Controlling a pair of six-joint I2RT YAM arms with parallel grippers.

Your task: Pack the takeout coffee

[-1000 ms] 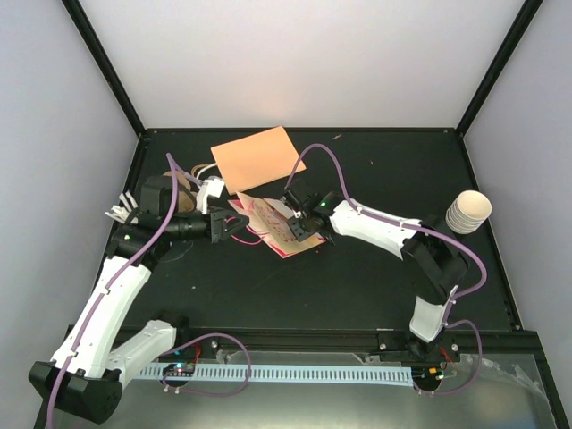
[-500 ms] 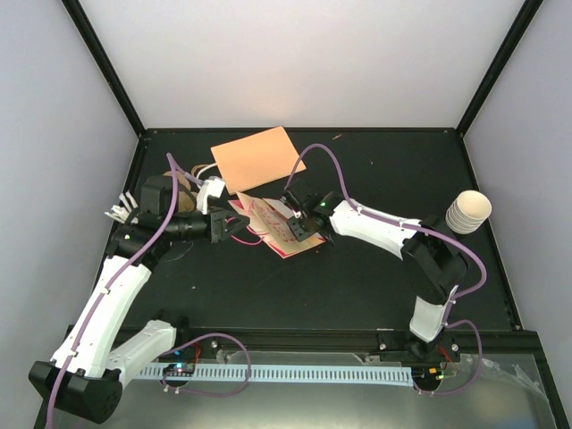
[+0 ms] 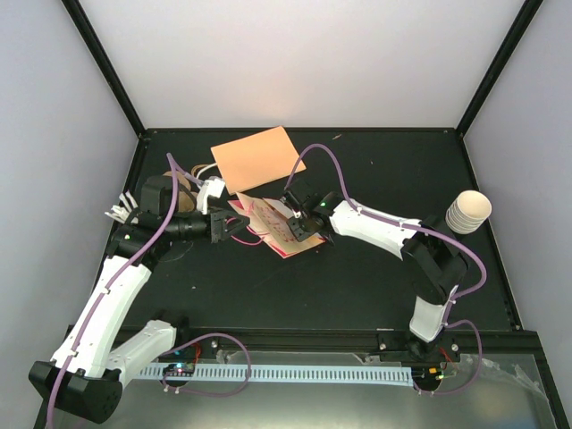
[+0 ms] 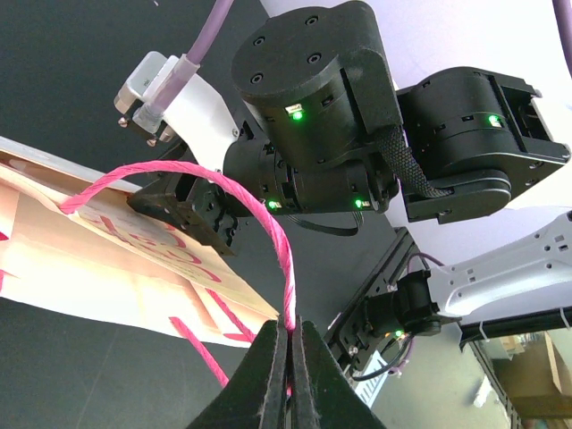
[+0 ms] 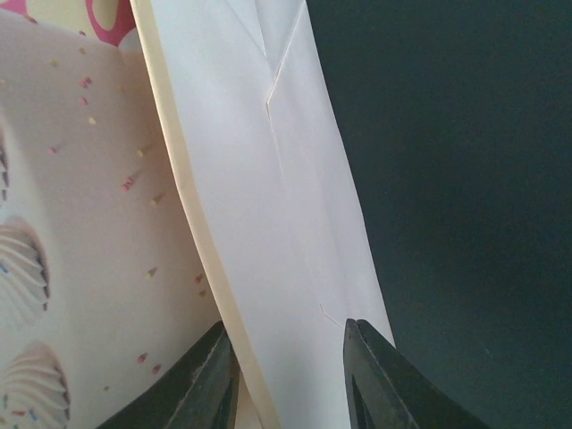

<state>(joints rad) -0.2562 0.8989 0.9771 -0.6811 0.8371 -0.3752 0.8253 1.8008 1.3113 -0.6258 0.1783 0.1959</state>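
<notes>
Left tool: shut tight on the pink handle of the paper bag, and holds the loop up off the paper.
Right tool: its fingers stand a bit apart with the bag's white side fold between them. It is hard to tell if they squeeze it.
Paper bag: lies on its side on the dark worktop, between the two tools, and is partly open.
Takeout coffee: stands at the right edge of the worktop, well apart from the bag and both tools.
What could go wrong: a hard pull could tear the thin handle or slip it out. The fold could slide from the right tool, so the bag would not open further.
Count: two tools, one bag, one cup, one orange sheet, one bundle of white sticks.
</notes>
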